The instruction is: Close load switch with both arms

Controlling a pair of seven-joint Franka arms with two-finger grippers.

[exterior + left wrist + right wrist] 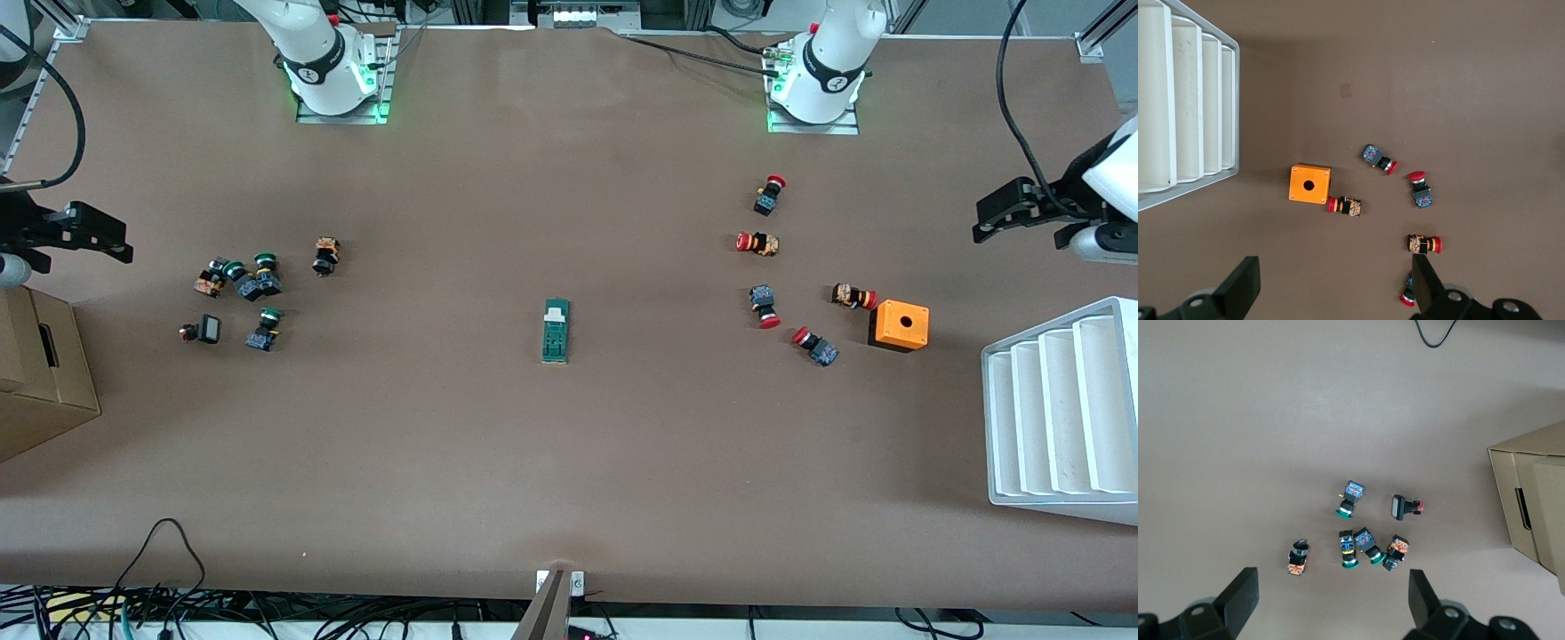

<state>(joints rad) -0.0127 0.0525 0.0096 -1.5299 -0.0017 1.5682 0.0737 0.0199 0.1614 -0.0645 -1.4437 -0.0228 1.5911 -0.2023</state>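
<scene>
Load switch [556, 331] mid-table, untouched. Left gripper [1331, 290], right gripper [1331, 603] spread wide, tips in view.

Orange box with round hole [899, 325] sitting toward the left arm's end, red-capped push-buttons [770, 194] lying scattered beside it. White ribbed tray [1058, 413] resting nearby. Green-capped push-buttons [258, 280] clustering toward the right arm's end, near a cardboard box [40, 373].

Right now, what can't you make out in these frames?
- Load switch: front view only, too small to tell where its white slider sits.
- Left gripper, open, and right gripper, open: arms cut off by that view's edges.
- Cardboard box: cut off by the edge.
</scene>
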